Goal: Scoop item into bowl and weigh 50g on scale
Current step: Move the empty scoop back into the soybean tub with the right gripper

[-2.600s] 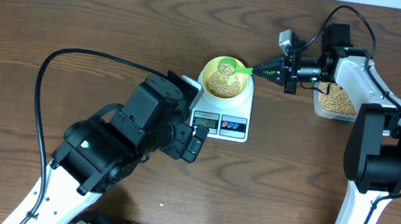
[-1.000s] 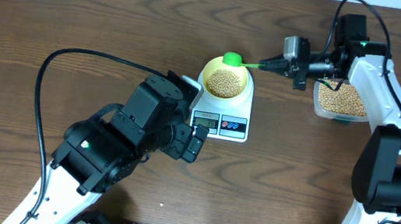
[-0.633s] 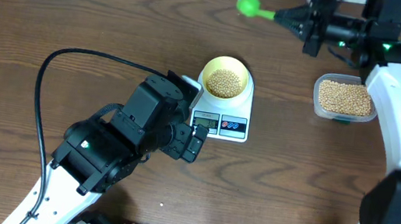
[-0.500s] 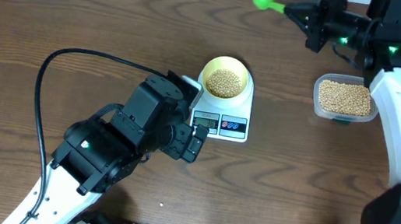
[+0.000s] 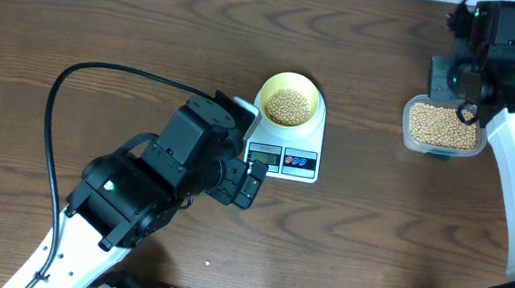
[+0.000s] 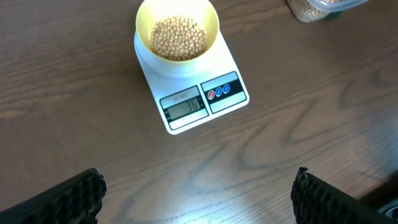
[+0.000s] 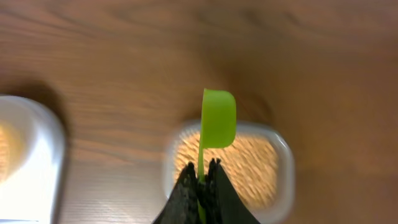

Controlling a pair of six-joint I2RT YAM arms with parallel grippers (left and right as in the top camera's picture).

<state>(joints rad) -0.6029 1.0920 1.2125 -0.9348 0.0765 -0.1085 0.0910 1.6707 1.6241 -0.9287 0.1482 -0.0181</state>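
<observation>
Your right claw (image 7: 204, 180) is clamped tight on the green spoon (image 7: 217, 118) handle, with the scoop hanging over the clear tub (image 7: 281, 152) of beans (image 7: 249, 171). Left claw (image 6: 199, 190) is spread wide, holding nothing, above the table (image 6: 74, 112) near the scale (image 6: 239, 102). The yellow bowl (image 6: 211, 28) sits on the scale's platform with a pile of beans in it.

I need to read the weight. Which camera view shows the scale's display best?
The left wrist view: the display faces the camera, large and unobstructed. Overhead, the display is too small to read; the right wrist view misses it.
</observation>
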